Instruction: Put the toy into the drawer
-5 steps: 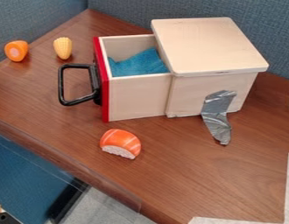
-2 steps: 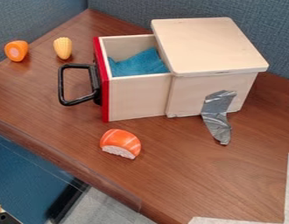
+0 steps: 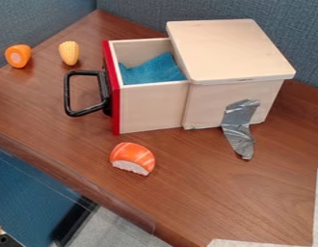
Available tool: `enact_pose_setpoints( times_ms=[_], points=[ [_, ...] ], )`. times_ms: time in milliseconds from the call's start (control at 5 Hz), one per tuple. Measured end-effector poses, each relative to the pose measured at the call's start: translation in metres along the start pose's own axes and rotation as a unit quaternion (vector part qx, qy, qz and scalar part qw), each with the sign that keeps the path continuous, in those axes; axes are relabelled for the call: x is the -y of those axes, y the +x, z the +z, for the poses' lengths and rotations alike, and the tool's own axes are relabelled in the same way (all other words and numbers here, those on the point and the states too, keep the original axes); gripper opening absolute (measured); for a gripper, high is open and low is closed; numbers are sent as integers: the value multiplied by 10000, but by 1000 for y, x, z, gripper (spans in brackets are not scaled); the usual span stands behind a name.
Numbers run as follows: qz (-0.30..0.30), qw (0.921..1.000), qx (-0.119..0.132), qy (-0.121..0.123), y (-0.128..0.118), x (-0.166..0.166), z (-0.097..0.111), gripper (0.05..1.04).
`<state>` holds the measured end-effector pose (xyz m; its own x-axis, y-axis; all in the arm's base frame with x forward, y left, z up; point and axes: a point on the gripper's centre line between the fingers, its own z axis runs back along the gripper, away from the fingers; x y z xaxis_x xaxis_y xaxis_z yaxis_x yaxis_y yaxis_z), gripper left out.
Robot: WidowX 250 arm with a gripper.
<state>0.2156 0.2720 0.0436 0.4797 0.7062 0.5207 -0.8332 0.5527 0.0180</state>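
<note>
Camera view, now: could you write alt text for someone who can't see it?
A wooden box with its red-fronted drawer pulled open, blue cloth inside, sits on a brown table; toy salmon sushi lies in front, toy corn and an orange toy beyond the handle.

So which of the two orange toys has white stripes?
The toy sushi, on the near side of the open drawer. The other orange toy, beside the yellow corn, has a pinkish centre instead.
</note>
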Motion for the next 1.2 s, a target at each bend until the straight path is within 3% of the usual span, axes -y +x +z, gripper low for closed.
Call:
enact_pose_setpoints(
  times_ms=[200,600,1000,1200],
  points=[
    [-132,9982,248,-530,19,24,27,130],
    [-633,9920,341,-1033,21,86,55,130],
    [-1192,9819,111,-1465,-2,154,94,130],
    [-1266,9791,119,-1586,-4,184,114,130]
  ],
)
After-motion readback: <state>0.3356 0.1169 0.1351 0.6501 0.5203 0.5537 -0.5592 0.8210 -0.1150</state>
